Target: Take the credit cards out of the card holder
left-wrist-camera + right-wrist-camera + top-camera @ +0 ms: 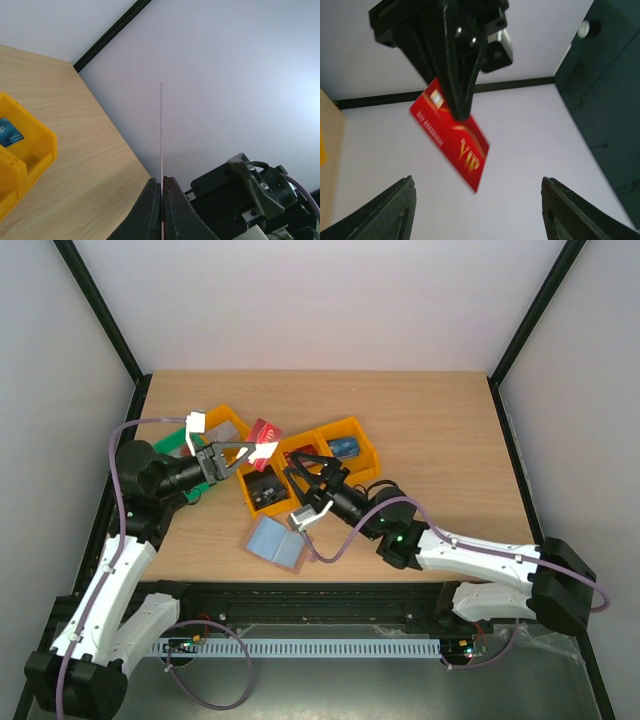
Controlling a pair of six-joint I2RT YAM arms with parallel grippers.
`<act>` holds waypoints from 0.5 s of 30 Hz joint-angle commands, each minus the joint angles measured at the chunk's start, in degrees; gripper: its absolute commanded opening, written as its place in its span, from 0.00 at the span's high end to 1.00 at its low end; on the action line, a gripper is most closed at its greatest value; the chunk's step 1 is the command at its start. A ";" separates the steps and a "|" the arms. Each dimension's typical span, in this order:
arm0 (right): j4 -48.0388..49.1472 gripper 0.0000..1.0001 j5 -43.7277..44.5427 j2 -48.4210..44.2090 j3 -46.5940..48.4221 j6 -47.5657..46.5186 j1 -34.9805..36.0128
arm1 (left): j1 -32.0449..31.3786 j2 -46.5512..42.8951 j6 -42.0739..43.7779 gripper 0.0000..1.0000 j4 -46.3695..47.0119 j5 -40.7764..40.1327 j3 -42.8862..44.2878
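The left hand is clenched on a red card, held in the air above the orange bins. In the right wrist view the card hangs slantwise, its long axis running from upper left to lower right. It sits straight ahead of the right hand, whose fingers are spread wide and hold nothing. The card holder lies unfolded on the table, blue lining up. It is near the front edge, just beside the right wrist, so the right arm is the nearer one.
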 commanded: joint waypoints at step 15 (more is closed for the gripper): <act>12.12 0.55 -0.53 13.27 10.15 -19.45 1.31 | -0.48 0.32 -0.90 0.98 0.06 3.44 -0.64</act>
